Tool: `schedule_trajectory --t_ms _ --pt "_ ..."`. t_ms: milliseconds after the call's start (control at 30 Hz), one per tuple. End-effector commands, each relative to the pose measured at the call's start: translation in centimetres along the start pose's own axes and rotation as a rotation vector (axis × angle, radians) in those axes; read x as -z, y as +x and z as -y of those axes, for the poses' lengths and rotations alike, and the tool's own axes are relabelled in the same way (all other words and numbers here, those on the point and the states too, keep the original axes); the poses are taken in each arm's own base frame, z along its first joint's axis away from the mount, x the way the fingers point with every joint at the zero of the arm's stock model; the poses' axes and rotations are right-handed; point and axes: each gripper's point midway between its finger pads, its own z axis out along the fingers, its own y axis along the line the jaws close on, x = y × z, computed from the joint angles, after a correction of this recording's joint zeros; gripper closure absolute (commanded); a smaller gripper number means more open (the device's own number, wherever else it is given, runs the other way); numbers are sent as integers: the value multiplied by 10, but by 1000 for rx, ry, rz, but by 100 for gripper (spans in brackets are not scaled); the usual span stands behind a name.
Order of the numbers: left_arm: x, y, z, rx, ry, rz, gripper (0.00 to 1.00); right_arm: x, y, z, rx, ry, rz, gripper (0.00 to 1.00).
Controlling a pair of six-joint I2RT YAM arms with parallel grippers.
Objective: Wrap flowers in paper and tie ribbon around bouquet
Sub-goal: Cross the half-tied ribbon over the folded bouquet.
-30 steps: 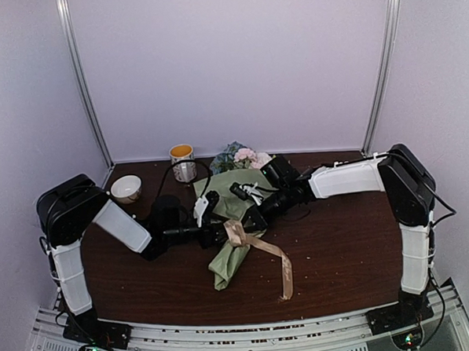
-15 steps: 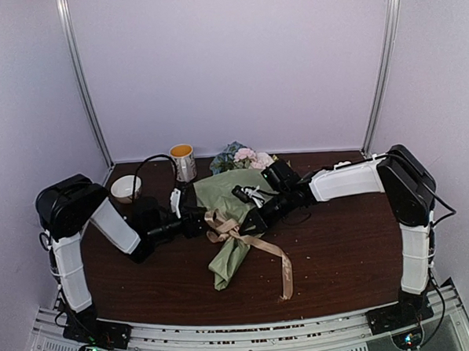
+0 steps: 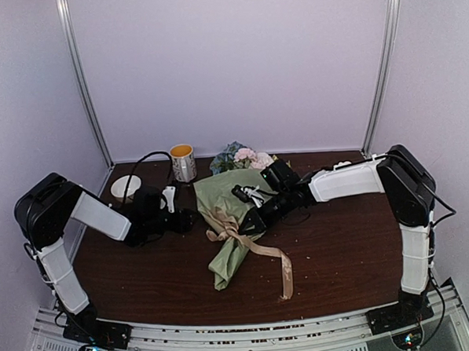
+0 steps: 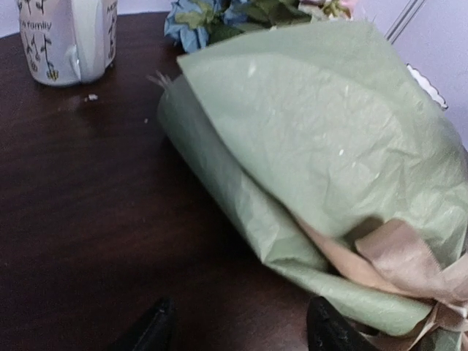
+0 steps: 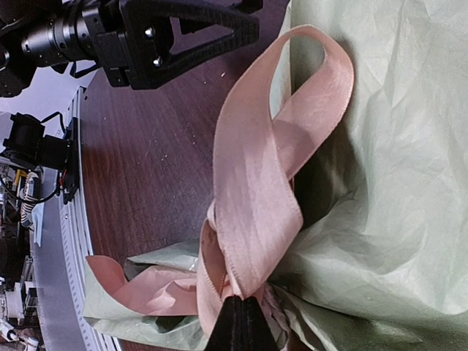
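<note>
The left arm has drawn back toward the left side of the tabletop [image 3: 341, 256] since the earlier frame. Its hand [image 4: 239, 335], which was up against the wrap, now sits by its edge with the fingers spread. The right arm has not shifted.

The bouquet [image 3: 223, 262] lies on its side near the middle of the tabletop, narrow end toward the arm bases and wide end toward the back wall. Its paper [image 3: 234, 190] shows the sage-green face outward, creased and folded into a cone.

The ribbon [image 3: 263, 249] is gathered around the cone's waist in loose loops, and one long tail trails over the wood toward the near edge. The right hand [image 5: 238, 325] has its fingers pressed together on the ribbon where the loops bunch up, right against the paper.

The flowers [image 3: 245, 155] poke out of the wide end, pink, white and blue. A white mug [image 3: 183, 164] stands upright just left of them near the back edge. A small white bowl [image 3: 126, 186] sits farther left, beside the left arm.
</note>
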Motion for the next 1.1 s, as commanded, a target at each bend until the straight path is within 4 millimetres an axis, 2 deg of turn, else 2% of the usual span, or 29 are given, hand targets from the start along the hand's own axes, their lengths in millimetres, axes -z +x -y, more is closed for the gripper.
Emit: schedule_trajectory --t_ms 0,67,100,133,267,333,467,567,700,800,900,1067 --pt "14 6 -15 24 -80 -3 36 12 -18 -13 38 10 43 100" --pt "22 4 -16 1 -92 11 37 15 -20 -14 44 20 44 100" --pt "25 0 -3 -69 -29 14 39 18 -20 -14 47 26 43 100" --pt "29 -9 11 -125 25 39 43 19 -19 -13 49 34 41 100" --pt "57 -36 96 -516 338 148 45 21 -16 -15 56 44 34 100" --pt "60 -46 117 -616 424 152 44 20 -16 -15 59 41 33 100" --pt "39 -42 120 -708 464 79 42 19 -22 -15 62 43 46 100" --pt "28 -41 129 -739 540 39 41 20 -27 -17 69 39 58 98" --pt "7 -29 126 -756 569 -29 40 15 -22 -8 62 63 43 95" --pt "2 -14 127 -767 631 -111 39 12 -19 -3 51 67 34 94" --pt "-1 -10 129 -756 657 -126 39 12 -21 -3 58 68 36 95" --pt "-13 -7 124 -764 601 -128 40 12 -24 -6 61 50 43 95"
